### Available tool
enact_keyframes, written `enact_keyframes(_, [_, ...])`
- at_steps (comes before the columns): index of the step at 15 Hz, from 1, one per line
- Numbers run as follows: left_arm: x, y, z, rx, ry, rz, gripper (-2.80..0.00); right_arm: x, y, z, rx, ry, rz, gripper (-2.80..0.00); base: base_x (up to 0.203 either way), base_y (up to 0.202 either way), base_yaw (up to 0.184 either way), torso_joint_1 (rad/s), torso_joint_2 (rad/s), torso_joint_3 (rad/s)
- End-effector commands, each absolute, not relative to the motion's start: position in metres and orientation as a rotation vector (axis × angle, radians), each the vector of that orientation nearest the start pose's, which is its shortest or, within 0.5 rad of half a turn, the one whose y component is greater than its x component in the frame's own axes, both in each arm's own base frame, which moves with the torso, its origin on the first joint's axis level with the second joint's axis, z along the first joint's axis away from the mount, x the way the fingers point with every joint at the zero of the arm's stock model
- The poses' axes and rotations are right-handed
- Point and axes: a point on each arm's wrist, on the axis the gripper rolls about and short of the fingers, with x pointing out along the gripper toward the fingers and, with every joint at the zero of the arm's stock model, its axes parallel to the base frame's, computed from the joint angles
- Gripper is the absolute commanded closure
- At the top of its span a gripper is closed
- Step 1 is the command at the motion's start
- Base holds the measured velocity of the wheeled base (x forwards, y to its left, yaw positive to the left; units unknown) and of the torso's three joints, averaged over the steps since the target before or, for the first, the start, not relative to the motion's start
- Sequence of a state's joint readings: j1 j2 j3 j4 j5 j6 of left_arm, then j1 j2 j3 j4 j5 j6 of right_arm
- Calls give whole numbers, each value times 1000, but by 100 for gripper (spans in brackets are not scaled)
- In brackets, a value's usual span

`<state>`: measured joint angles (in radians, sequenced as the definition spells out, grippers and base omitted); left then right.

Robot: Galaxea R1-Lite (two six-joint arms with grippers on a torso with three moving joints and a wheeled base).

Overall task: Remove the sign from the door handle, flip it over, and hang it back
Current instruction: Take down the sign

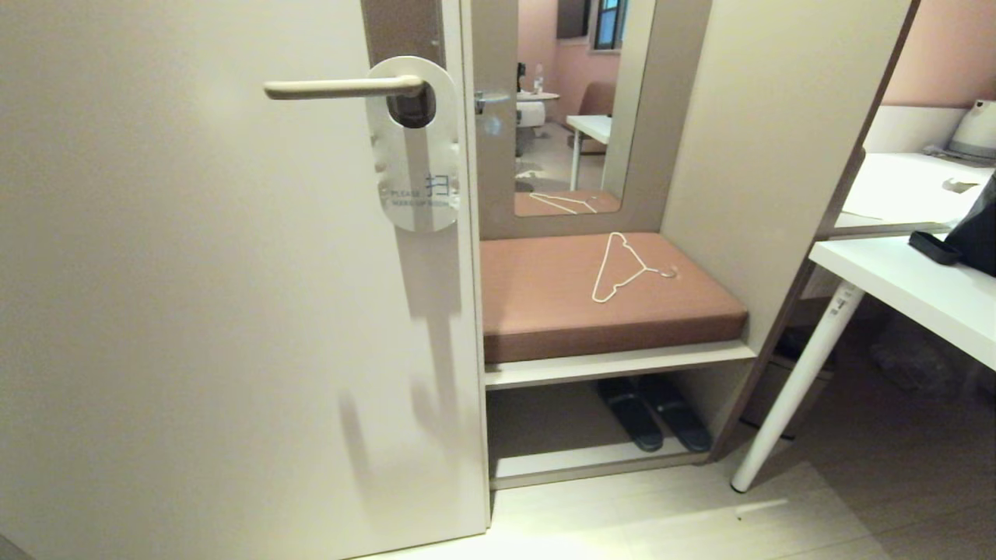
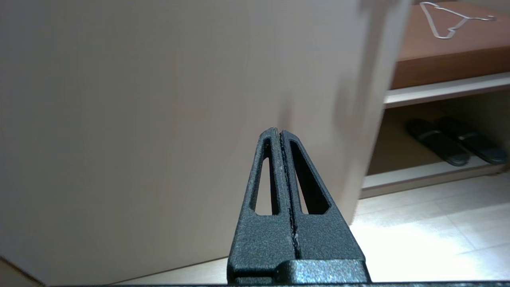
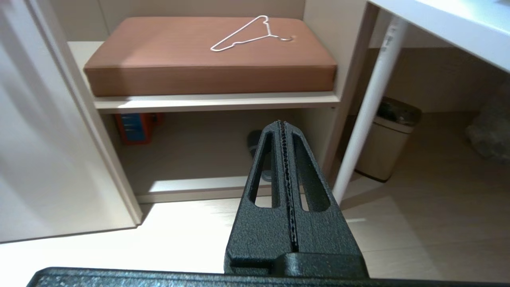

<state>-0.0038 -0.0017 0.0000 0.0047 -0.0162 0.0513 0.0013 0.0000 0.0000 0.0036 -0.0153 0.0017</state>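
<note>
White plastic, oblong and round-ended, the sign (image 1: 412,148) hangs by its large hole on the slim cream-beige lever door handle (image 1: 342,88) in the upper centre-left of the head view. The face toward me is the white one; its blue lettering appears to read "PLEASE MAKE UP ROOM", though the print is faint. The lower end of the sign lies against the pale cream door (image 1: 194,311).

Task status, as judged from this arrangement:
1. Removal of the sign: not started. The sign is seated on the handle.
2. Turning it over: not started.
3. Rehanging: not started.

Neither of my arms appears in the head view. My left gripper (image 2: 281,131) has its black fingers pressed together, with nothing between them; in the left wrist view it points at the lower part of the door, well below the handle. My right gripper (image 3: 281,122) is likewise pressed together and empty; in the right wrist view it points toward the open shelf (image 3: 215,101) under the brown padded seat cushion (image 3: 179,52), on which a thin white wire hanger (image 3: 249,34) lies. Neither gripper touches anything.
</note>
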Motion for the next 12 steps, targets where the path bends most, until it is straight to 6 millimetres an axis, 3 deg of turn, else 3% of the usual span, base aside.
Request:
enact_keyframes(1, [-23, 0, 75, 52, 4, -14, 0, -23, 0, 75, 2, 3, -14, 0, 1, 174, -2, 5, 0, -5])
enact_keyframes(9, [-23, 0, 75, 26, 5, -3, 0, -23, 0, 75, 2, 3, -15, 0, 0, 197, 0, 3, 1, 1])
enact_keyframes(12, [-23, 0, 75, 26, 5, -3, 0, -23, 0, 75, 1, 4, -14, 0, 0, 128, -2, 1, 1, 2])
